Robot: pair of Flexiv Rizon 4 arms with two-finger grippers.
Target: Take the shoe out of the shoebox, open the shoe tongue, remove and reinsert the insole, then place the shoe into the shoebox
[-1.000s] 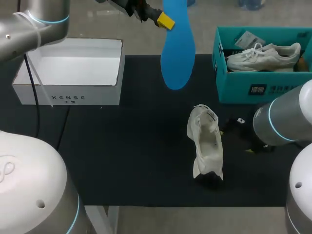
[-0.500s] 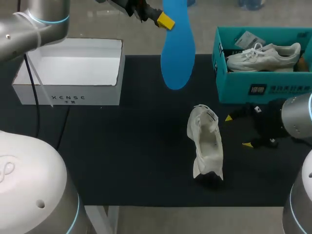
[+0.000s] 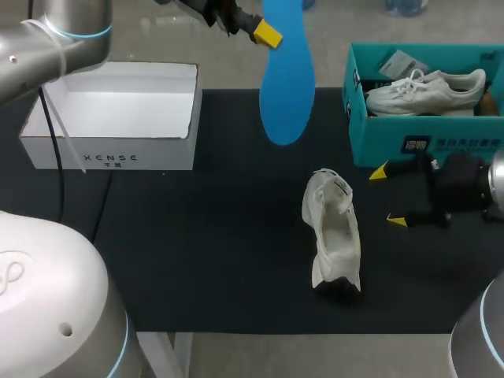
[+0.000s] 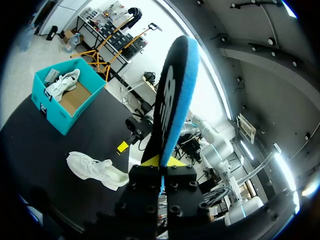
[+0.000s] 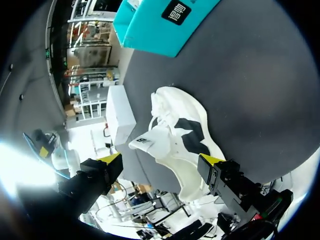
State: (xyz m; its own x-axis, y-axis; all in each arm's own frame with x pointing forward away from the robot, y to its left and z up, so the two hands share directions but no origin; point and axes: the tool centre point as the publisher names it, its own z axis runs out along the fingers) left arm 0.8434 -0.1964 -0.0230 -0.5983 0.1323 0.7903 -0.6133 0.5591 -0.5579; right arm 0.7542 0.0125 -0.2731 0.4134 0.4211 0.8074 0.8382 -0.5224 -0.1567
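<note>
Blue foam insole [image 3: 287, 79] pinched aloft by left gripper [image 4: 161, 160]; right gripper [image 3: 387, 197] spread wide beside white mesh shoe [image 3: 332, 232].

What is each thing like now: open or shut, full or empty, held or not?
blue insole: held in the air, out of the shoe.
left gripper: shut on the blue insole.
right gripper: open, beside the white shoe.
white shoe: on the black mat, tongue pulled open.
teal shoebox: open, second shoe inside.
white box: open, empty.
</note>
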